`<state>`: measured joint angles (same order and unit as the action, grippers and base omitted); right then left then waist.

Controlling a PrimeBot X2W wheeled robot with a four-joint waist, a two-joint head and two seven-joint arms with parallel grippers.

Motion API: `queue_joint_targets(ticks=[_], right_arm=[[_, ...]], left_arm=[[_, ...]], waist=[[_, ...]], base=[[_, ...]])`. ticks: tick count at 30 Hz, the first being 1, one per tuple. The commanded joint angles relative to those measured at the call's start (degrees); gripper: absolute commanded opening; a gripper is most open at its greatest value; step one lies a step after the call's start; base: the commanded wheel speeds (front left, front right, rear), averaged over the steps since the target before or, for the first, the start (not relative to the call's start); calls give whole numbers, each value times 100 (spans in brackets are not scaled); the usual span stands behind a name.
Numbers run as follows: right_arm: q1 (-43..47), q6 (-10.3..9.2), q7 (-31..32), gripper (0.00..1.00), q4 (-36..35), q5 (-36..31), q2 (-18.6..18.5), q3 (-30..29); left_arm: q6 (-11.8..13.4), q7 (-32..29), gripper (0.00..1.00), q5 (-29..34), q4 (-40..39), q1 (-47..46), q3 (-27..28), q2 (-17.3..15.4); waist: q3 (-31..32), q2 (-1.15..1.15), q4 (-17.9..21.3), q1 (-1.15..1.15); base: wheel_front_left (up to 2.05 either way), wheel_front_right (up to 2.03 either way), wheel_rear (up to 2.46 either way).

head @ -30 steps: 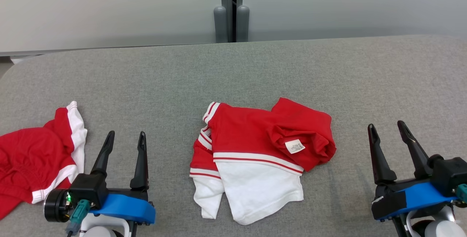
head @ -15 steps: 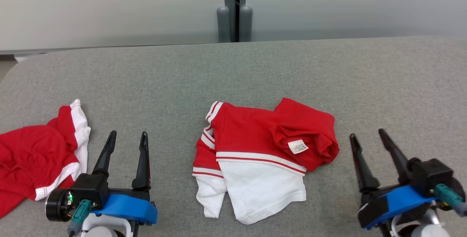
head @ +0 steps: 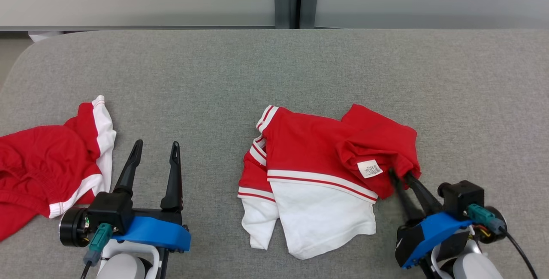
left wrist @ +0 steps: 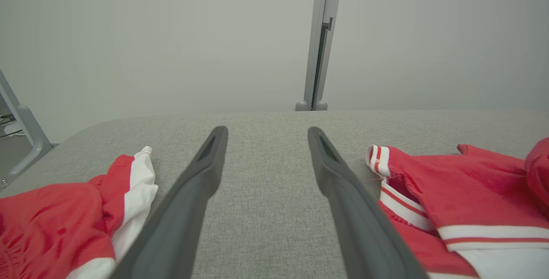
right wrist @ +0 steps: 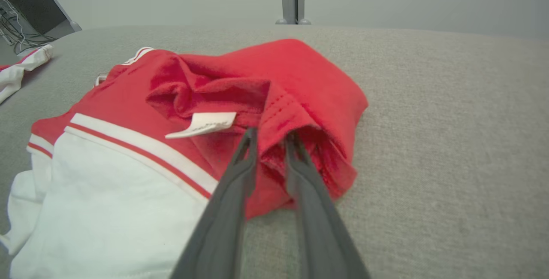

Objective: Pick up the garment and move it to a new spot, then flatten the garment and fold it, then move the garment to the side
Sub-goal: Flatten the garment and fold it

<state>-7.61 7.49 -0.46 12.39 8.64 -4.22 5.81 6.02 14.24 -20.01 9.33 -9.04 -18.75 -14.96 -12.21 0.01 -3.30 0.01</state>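
Red fold sits between the right pincer's fingers

Grey fabric covers the tabletop. The garment, red above and white below with striped trim, lies crumpled at its middle. The right pincer is narrow, its fingers on either side of a red fold just beside the white label. Whether they press it tight I cannot tell. The left pincer stands wide over bare tabletop, between the garment and a second red-and-white piece at the left edge.
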Motion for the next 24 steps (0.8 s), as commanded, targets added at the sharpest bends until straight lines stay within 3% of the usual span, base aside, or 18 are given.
queue_joint_targets(ticks=[1,8,14,19,23,24], right_arm=[[-83,1,-61,0,-4,12,-28,-4],[-116,1,-231,0,-415,38,-314,-469],[65,1,-35,0,-813,-29,-525,-1470],[234,1,20,0,-691,-52,-385,-2371],[328,1,6,1,-345,-79,-210,-2600],[337,1,-49,44,-244,-80,-182,-2624]], left_arm=[[-11,26,100,3,8,-80,14,4],[27,64,100,-3,40,-45,58,29],[41,76,100,3,11,-35,94,10],[24,88,100,18,-5,-74,95,2],[15,92,100,22,11,-89,87,-13],[16,92,100,20,16,-91,87,-17]], waist=[[-2,-1,-4,-1],[16,-1,35,-1],[-31,-1,123,-1],[-95,-1,152,-1],[-141,-1,177,-1],[-148,-1,183,-1]], base=[[0,0,0],[0,0,0],[0,0,0],[0,0,0],[0,0,0],[0,0,0]])
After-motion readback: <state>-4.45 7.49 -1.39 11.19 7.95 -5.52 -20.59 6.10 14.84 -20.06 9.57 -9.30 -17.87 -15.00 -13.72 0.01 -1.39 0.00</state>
